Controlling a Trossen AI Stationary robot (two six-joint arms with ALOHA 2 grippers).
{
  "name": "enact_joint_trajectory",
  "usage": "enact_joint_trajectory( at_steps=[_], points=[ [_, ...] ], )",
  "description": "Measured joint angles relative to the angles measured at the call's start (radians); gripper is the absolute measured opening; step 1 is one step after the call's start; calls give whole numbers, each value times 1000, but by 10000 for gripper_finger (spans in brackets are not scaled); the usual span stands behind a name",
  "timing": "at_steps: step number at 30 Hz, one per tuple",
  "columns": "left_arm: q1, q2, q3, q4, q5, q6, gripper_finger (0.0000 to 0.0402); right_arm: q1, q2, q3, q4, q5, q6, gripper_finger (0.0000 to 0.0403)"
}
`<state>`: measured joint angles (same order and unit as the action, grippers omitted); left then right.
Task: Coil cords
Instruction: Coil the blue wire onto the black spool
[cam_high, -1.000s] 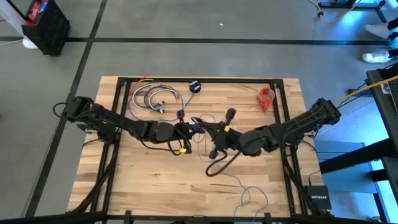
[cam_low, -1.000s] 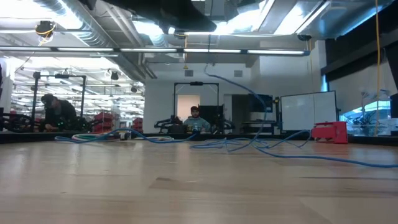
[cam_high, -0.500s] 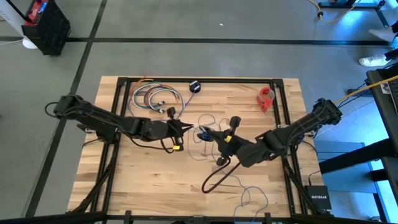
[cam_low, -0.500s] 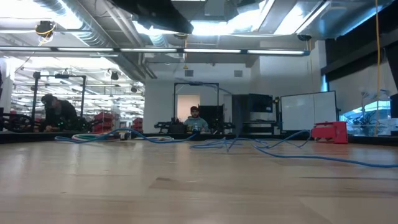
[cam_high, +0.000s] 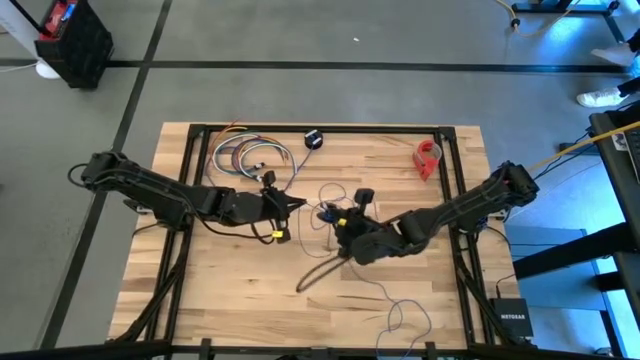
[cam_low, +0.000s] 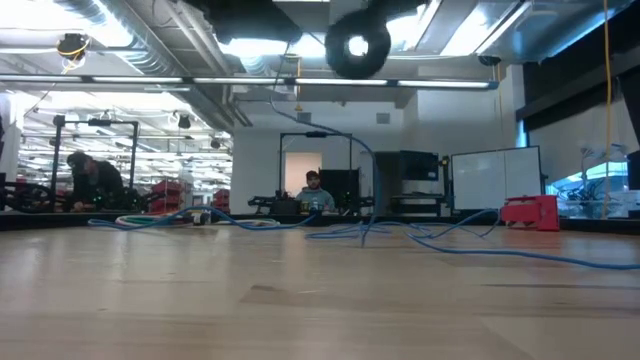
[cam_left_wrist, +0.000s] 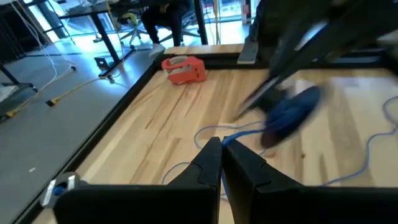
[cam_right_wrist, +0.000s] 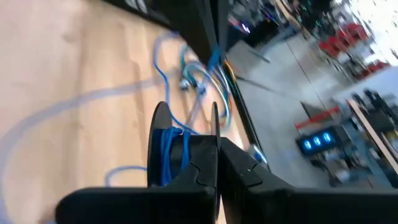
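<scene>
- Cord, thin and bluish, trails in loose loops over the table from its near edge up to the middle, where both grippers meet
- The spool is held by its flange in the right gripper, a few blue turns already wound on it; whether the shut fingers pinch cord I cannot tell
- Left gripper closed too, its tips pointing at the right gripper, the cord pinched between them
- Loose length runs away from the spool toward the near edge, so the right arm is nearer the slack
- No containers in view; multicoloured cables and a red object lie apart at the far side
</scene>
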<state>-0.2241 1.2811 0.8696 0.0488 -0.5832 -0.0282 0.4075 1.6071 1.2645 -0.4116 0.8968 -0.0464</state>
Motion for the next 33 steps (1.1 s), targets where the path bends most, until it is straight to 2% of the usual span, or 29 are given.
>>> enact_joint_trajectory(
  at_steps=[5, 12, 17, 23, 33],
  points=[
    [-28, -4, 0, 9, 11, -10, 5, -50, 12, -35, 48, 42, 24, 3],
    [-30, -3, 0, 73, 27, -21, 5, -113, 13, -115, 282, 22, 11, 3],
    [-29, 21, 0, 126, 28, -14, 5, -162, 14, -162, 465, -56, -10, 13],
    [-29, 78, 0, 250, 26, 33, 5, -219, 14, -198, 677, -233, -12, 15],
    [-16, 91, 2, 240, 25, 84, 5, -237, 14, -203, 879, -241, -167, 8]
  ],
)
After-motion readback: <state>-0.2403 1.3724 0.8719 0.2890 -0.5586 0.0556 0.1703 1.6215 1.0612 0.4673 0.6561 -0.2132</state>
